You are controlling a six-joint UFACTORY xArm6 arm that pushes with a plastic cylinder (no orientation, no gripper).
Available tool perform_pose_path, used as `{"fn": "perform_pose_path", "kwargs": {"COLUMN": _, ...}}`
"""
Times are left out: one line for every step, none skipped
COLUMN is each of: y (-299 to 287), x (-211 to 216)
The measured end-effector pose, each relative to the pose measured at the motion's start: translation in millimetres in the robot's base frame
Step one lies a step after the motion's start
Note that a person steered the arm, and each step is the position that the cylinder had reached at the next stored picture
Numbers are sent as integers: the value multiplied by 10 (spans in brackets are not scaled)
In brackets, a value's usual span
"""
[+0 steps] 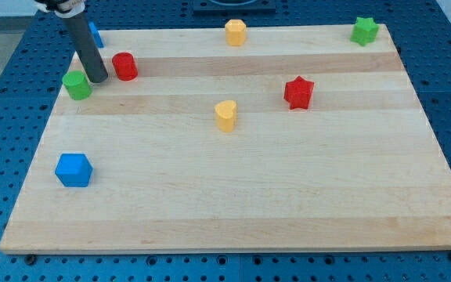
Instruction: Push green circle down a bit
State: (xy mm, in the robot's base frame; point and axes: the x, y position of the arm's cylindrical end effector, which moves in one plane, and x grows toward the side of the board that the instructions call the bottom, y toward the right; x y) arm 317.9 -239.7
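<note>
The green circle (77, 84) is a short green cylinder near the board's left edge, toward the view's top. My tip (99, 79) is at the end of the dark rod, which slants down from the view's top left. The tip stands just right of the green circle, between it and the red cylinder (124, 66). It is very close to the green circle; contact cannot be told.
A blue block (94, 34) is partly hidden behind the rod at the top left. A yellow block (236, 33) sits at the top centre, a green star (364, 30) at the top right, a red star (298, 92) right of centre, a yellow heart (225, 115) at centre, a blue cube (73, 170) at lower left.
</note>
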Motion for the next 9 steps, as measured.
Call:
{"fn": "perform_pose_path", "kwargs": {"y": -44, "x": -144}}
{"fn": "perform_pose_path", "kwargs": {"y": -347, "x": -148}}
{"fn": "perform_pose_path", "kwargs": {"y": -398, "x": 67}}
{"fn": "perform_pose_path", "kwargs": {"y": -398, "x": 313}}
{"fn": "perform_pose_path", "kwargs": {"y": -398, "x": 439}}
{"fn": "perform_pose_path", "kwargs": {"y": -308, "x": 407}}
{"fn": "perform_pose_path", "kwargs": {"y": -3, "x": 403}}
{"fn": "perform_pose_path", "kwargs": {"y": 197, "x": 492}}
{"fn": "perform_pose_path", "kwargs": {"y": 425, "x": 557}}
